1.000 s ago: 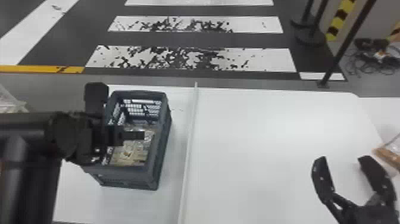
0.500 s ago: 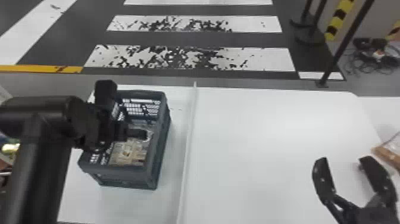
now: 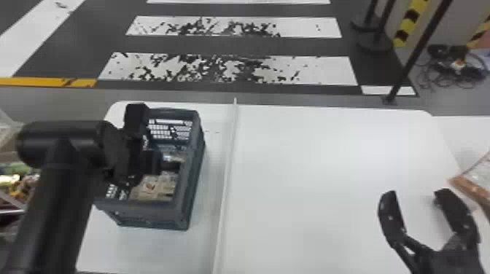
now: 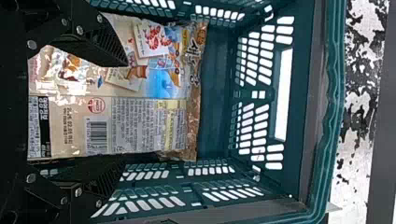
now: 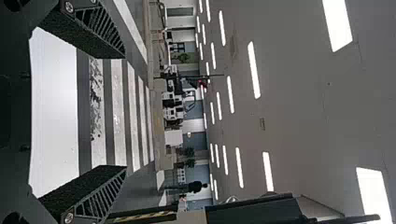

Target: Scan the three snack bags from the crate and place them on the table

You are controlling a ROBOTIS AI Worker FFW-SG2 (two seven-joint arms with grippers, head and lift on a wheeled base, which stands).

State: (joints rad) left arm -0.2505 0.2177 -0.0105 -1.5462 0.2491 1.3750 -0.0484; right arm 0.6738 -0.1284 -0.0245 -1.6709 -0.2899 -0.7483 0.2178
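1. The left end effector [image 3: 151, 163] is pointing down into the crate [image 3: 149, 215]. It is released: in the left wrist view its two fingers are well apart, and it grasps nothing.
2. The snack bag [image 4: 140, 126] lies in the crate, ahead of this end effector, and it is seen in the gap between the fingers. Its face with the barcode is turned to them. How many bags are under it, I cannot tell.
3. The crate stands on the worktop [image 3: 310, 164], around the place where the left end effector points. The pale strip [image 3: 226, 164] is between this end effector and the right one.
4. The right end effector [image 3: 415, 193] is over the worktop, also released and without any load. To its right is a brown package [image 3: 472, 187], partly seen.
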